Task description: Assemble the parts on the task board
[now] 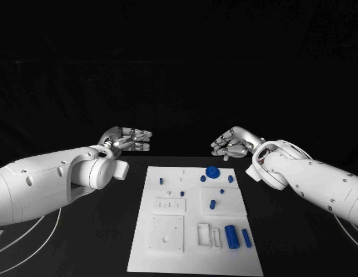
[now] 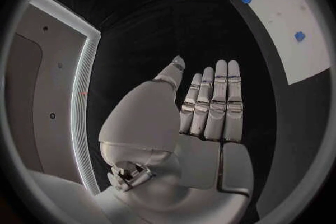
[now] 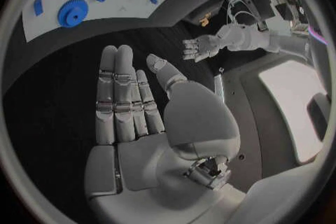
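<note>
Head view: one white task board (image 1: pixel 197 254) is laid mid-table, bearing one blue gear (image 1: pixel 213 171), two blue cylinders (image 1: pixel 231 237) lying on their sides near its front and several small blue pegs. Left hand (image 1: pixel 127 139) and right hand (image 1: pixel 235 142) are raised beyond it, fingers extended, nothing held. Assembly is judged not yet begun; a reach to a part is called for.

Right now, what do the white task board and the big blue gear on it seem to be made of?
Task board: probably matte white plastic; flat, with moulded recesses and no shine. Blue gear: likely plastic too, possibly printed; uniform saturated blue, with a toothed rim visible in the right wrist view. Neither looks metallic.
</note>
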### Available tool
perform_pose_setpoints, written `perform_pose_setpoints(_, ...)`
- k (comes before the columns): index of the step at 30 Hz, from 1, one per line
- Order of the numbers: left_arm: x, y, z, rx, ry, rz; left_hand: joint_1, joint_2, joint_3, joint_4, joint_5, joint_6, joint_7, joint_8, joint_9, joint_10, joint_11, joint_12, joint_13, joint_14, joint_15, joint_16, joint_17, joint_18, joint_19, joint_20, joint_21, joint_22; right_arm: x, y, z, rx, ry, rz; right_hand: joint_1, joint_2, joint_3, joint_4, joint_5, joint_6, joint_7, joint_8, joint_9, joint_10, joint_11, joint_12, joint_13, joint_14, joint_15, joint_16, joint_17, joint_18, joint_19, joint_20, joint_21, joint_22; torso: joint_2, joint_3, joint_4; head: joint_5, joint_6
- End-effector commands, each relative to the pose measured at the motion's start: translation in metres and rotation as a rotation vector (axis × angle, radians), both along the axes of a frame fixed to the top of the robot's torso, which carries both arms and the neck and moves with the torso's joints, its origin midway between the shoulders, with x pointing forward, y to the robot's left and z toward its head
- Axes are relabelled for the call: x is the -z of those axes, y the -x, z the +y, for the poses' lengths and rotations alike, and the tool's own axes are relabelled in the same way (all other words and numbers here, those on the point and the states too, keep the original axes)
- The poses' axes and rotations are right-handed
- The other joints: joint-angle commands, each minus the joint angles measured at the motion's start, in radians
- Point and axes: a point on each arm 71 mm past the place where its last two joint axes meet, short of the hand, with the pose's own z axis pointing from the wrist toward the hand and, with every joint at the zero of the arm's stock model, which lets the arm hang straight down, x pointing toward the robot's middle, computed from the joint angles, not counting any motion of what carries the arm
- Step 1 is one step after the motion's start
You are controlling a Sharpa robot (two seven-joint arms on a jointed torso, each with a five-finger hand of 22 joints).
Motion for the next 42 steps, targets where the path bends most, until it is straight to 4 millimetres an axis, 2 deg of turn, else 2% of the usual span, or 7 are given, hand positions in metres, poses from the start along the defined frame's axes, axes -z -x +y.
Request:
perform_pose_setpoints(1, -0.006, 0.005, -0.007, 0.061, 0.009, -0.018, -0.012, 0.003, -0.007, -0.008, 0.003, 0.000, 0.002, -0.003, 0.001, -0.001, 0.002, -0.005, 0.001, 0.007, 0.000, -0.005, -0.001, -0.018, -0.002, -0.005, 0.008, -0.003, -0.002, 0.003, 0.007, -0.027, 0.226, -0.119, -0.007, -0.025, 0.017, -0.027, 0.002, 0.020, -0.007, 0.005, 0.002, 0.021, -0.007, 0.005, 0.002, 0.029, -0.019, 0.249, 0.185, 0.032, 0.061, -0.029, 0.156, 0.120, 0.023, -0.0007, 0.0146, -0.009, 0.006)
perform_pose_setpoints(4, -0.010, 0.011, -0.009, 0.079, 0.018, -0.014, -0.015, 0.001, -0.010, -0.009, 0.003, 0.000, 0.002, -0.003, 0.001, 0.000, 0.002, -0.005, 0.001, 0.008, 0.000, -0.004, 0.000, -0.018, -0.001, -0.005, 0.009, -0.003, -0.003, 0.005, 0.015, -0.038, 0.297, -0.154, -0.011, -0.039, 0.049, -0.026, -0.001, 0.020, -0.009, 0.005, 0.002, 0.015, -0.006, 0.005, 0.002, 0.020, -0.018, 0.307, 0.218, 0.033, 0.062, -0.031, 0.193, 0.164, 0.035, -0.0013, 0.0202, -0.013, 0.010)
perform_pose_setpoints(7, -0.014, 0.018, -0.012, 0.101, 0.029, -0.012, -0.020, 0.001, -0.014, -0.012, 0.002, 0.000, 0.002, -0.003, 0.001, 0.000, 0.002, -0.005, 0.001, 0.009, 0.000, -0.004, 0.000, -0.018, -0.001, -0.005, 0.011, -0.004, 0.000, 0.007, 0.022, -0.046, 0.365, -0.178, -0.012, -0.048, 0.073, -0.025, -0.022, 0.021, -0.011, 0.005, 0.002, 0.008, -0.004, 0.005, 0.002, 0.013, -0.015, 0.352, 0.235, 0.018, 0.085, -0.036, 0.214, 0.192, 0.049, -0.0022, 0.0286, -0.020, 0.014)
perform_pose_setpoints(16, -0.019, 0.032, -0.026, 0.164, 0.055, -0.004, -0.023, 0.004, -0.019, -0.022, 0.001, 0.000, 0.002, -0.003, 0.001, -0.001, 0.002, -0.005, 0.001, 0.009, 0.001, -0.005, -0.001, -0.019, -0.002, -0.005, 0.014, -0.008, 0.014, 0.013, 0.033, -0.056, 0.502, -0.206, -0.010, -0.069, 0.089, -0.022, -0.077, 0.023, -0.015, 0.005, 0.002, -0.010, 0.000, 0.005, 0.002, 0.003, -0.008, 0.394, 0.231, 0.009, 0.102, -0.031, 0.214, 0.226, 0.074, -0.0032, 0.0469, -0.033, 0.018)
perform_pose_setpoints(32, -0.027, 0.036, -0.031, 0.194, 0.061, -0.012, -0.026, 0.005, -0.025, -0.029, 0.000, -0.002, 0.003, -0.003, 0.001, -0.009, 0.005, -0.005, 0.001, 0.003, 0.003, -0.007, -0.001, -0.019, -0.007, -0.003, 0.014, -0.013, 0.035, 0.020, 0.036, -0.063, 0.558, -0.187, -0.002, -0.080, 0.101, -0.020, -0.086, 0.018, -0.014, 0.005, 0.002, -0.021, 0.004, 0.005, 0.002, -0.005, -0.004, 0.426, 0.202, 0.011, 0.116, -0.027, 0.153, 0.326, 0.100, 0.0046, 0.0493, -0.037, 0.022)
perform_pose_setpoints(35, -0.028, 0.036, -0.031, 0.197, 0.061, -0.012, -0.026, 0.006, -0.025, -0.030, 0.000, -0.002, 0.003, -0.003, 0.001, -0.009, 0.005, -0.005, 0.001, 0.002, 0.003, -0.008, -0.001, -0.019, -0.007, -0.003, 0.014, -0.013, 0.037, 0.020, 0.035, -0.055, 0.564, -0.187, 0.000, -0.082, 0.107, -0.020, -0.095, 0.019, -0.015, 0.005, 0.002, -0.023, 0.004, 0.005, 0.002, -0.005, -0.004, 0.428, 0.202, 0.011, 0.118, -0.027, 0.148, 0.336, 0.104, 0.0023, 0.0514, -0.038, 0.022)
perform_pose_setpoints(42, -0.029, 0.036, -0.031, 0.200, 0.060, -0.011, -0.026, 0.006, -0.026, -0.030, 0.000, -0.002, 0.003, -0.003, 0.001, -0.010, 0.005, -0.005, 0.001, 0.001, 0.004, -0.008, -0.001, -0.019, -0.008, -0.002, 0.014, -0.014, 0.037, 0.019, 0.034, -0.028, 0.565, -0.205, -0.006, -0.097, 0.169, -0.017, -0.123, 0.023, -0.013, 0.005, 0.002, -0.020, 0.004, 0.005, 0.002, -0.006, -0.004, 0.436, 0.202, 0.007, 0.127, -0.028, 0.135, 0.377, 0.113, 0.0025, 0.0529, -0.037, 0.027)
